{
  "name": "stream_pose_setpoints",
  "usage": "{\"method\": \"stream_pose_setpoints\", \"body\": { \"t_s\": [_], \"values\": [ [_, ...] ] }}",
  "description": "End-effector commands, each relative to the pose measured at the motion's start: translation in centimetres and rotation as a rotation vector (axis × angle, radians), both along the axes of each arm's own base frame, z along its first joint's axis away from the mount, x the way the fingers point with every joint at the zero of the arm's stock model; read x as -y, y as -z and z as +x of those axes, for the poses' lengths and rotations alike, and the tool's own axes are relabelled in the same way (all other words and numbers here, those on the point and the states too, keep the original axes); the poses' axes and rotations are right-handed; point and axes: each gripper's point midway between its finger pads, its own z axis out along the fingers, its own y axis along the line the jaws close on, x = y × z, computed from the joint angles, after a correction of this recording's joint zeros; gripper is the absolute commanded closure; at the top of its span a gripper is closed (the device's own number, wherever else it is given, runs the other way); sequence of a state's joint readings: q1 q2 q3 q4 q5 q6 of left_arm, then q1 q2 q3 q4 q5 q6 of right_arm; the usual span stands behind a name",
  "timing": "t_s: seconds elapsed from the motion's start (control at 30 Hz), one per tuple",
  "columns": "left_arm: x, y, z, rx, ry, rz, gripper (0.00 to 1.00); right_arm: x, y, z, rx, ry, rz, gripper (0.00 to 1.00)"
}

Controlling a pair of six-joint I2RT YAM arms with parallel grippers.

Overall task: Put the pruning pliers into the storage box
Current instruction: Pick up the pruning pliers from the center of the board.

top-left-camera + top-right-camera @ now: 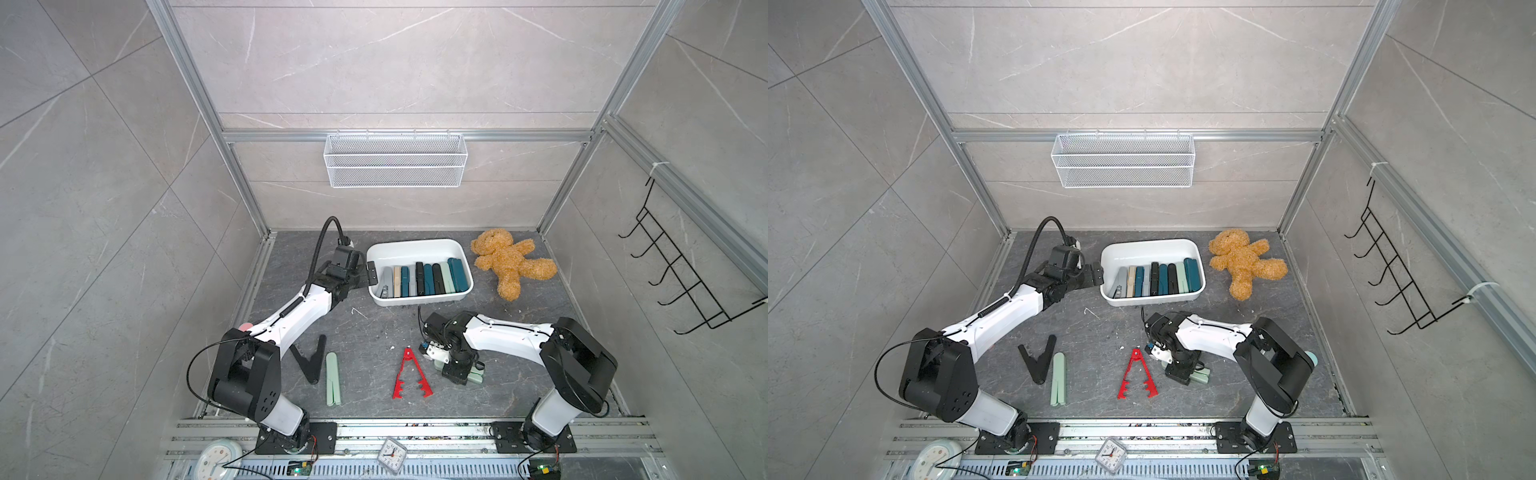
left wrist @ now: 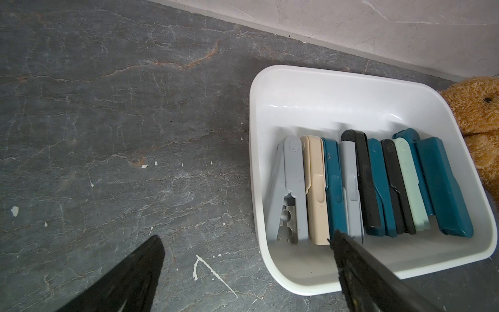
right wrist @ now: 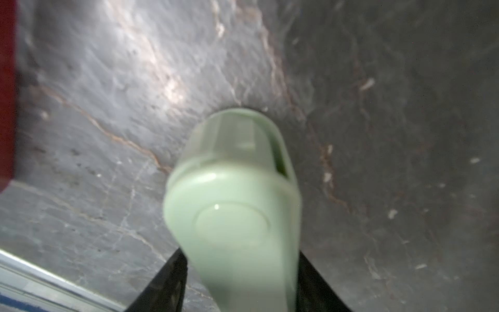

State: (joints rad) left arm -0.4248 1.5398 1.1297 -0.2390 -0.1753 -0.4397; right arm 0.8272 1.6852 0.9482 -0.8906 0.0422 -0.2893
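Right gripper (image 3: 241, 252) of mine is pinching a mint green pliers (image 3: 232, 189) between both fingers, low over the dark stone tabletop (image 1: 374, 332), just beside the red toothed pliers (image 1: 409, 376). My left gripper (image 2: 245, 236) is gaping wide, holding nothing, at the storage box (image 1: 415, 249) rim. Grey tiled walls (image 1: 395, 83) are enclosing us. Inside the box, a row of folded pliers (image 1: 424, 278) is standing.

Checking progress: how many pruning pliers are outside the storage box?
4: black V-shaped pliers, mint pliers beside them, red toothed pliers, second mint pliers between the right gripper's fingers. Arms may hide more.
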Motion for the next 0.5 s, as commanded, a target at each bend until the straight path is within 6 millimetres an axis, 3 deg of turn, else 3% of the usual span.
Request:
{"method": "stream_pose_setpoints", "body": {
  "t_s": [0.0, 0.1, 0.33, 0.47],
  "values": [
    [-0.8, -1.5, -0.2, 0.050, -0.007, 0.023, 0.00, 0.6, 1.1, -0.1, -0.013, -0.019, -0.053, 0.49],
    [-1.0, -1.4, -0.3, 0.051, -0.013, 0.028, 0.00, 0.8, 1.3, 0.1, -0.008, -0.013, -0.069, 0.61],
    [-0.6, -1.3, 0.0, 0.050, -0.013, 0.005, 0.00, 0.3, 0.5, 1.0, 0.036, 0.011, -0.052, 0.72],
    [-0.2, -1.3, 0.2, 0.048, -0.005, -0.012, 0.00, -0.8, -1.1, 2.1, 0.077, 0.049, 0.032, 0.76]
  ]
}}
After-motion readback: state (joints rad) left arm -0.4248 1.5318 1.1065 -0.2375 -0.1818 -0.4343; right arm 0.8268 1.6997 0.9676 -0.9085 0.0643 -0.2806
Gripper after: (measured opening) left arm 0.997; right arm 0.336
